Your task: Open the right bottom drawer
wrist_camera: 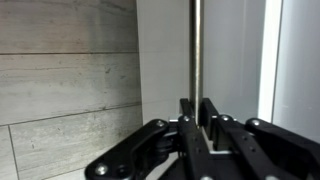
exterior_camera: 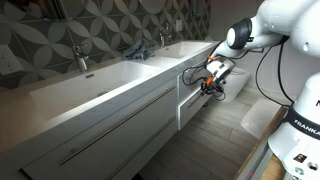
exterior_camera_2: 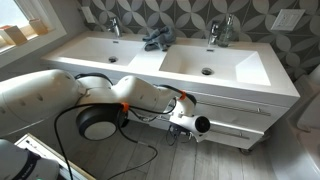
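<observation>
The right bottom drawer (wrist_camera: 232, 50) is a glossy white flat front with a slim chrome bar handle (wrist_camera: 197, 45), which runs vertically in the wrist view. My gripper (wrist_camera: 197, 118) is shut on this handle, one black finger on each side of the bar. In both exterior views the gripper (exterior_camera: 209, 82) (exterior_camera_2: 184, 119) sits low against the front of the right vanity unit, at the bottom drawer (exterior_camera_2: 245, 129). The matching upper drawer front (exterior_camera_2: 250, 108) is above it. The drawer's inside is not visible.
The left unit with long white drawers (exterior_camera: 100, 130) stands beside it. A white double-basin top (exterior_camera_2: 200, 60) with chrome faucets (exterior_camera_2: 220, 32) runs above. Grey wood-look floor tiles (wrist_camera: 65, 90) lie below. My arm and its cables (exterior_camera_2: 110, 100) cross in front of the vanity.
</observation>
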